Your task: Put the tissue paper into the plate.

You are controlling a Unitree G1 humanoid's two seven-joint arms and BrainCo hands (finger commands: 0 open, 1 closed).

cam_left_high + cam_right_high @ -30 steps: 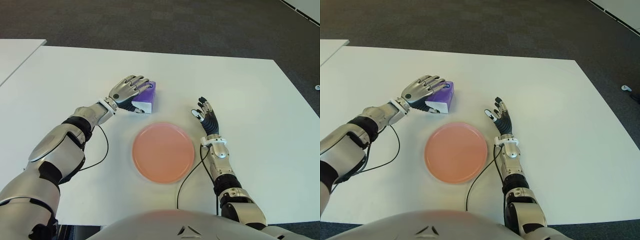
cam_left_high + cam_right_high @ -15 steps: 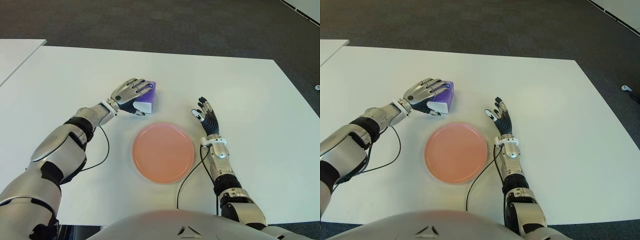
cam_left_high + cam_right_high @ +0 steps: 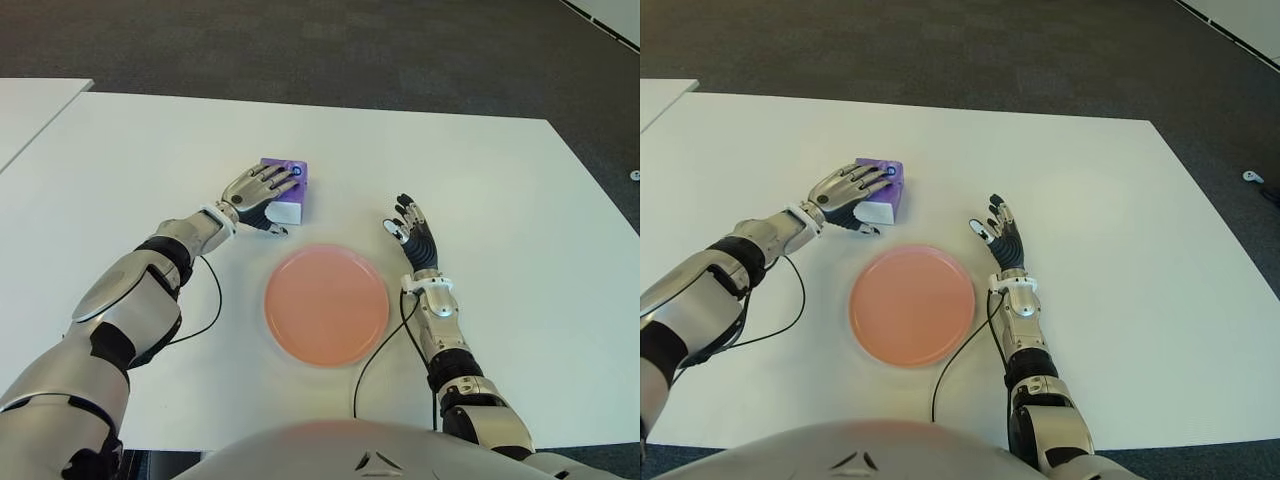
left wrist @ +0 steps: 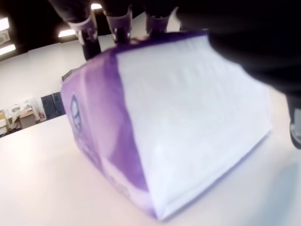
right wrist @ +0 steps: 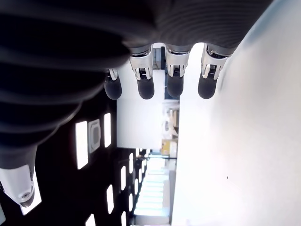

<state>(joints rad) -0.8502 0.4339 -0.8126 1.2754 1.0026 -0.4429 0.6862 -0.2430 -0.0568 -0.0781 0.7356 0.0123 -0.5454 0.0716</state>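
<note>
A purple and white tissue pack (image 3: 290,206) lies on the white table (image 3: 480,180), just beyond the upper left of the plate. My left hand (image 3: 262,188) covers it from the left, fingers over its top and thumb just short of its near side. The left wrist view is filled by the tissue pack (image 4: 188,117), with fingertips (image 4: 117,23) hooked over its far edge. The round orange plate (image 3: 326,305) sits bare in front of me. My right hand (image 3: 411,228) shows just right of the plate, fingers (image 5: 145,87) straight and spread, holding nothing.
A black cable (image 3: 205,300) loops on the table by my left forearm, and another cable (image 3: 375,350) runs between the plate and my right arm. A second white table (image 3: 30,110) stands at the far left. Dark carpet lies beyond the far edge.
The left hand has lowered onto the tissue pack, and the pack has gone from tilted to lying flatter, slightly farther from the plate. The right hand has not moved.
</note>
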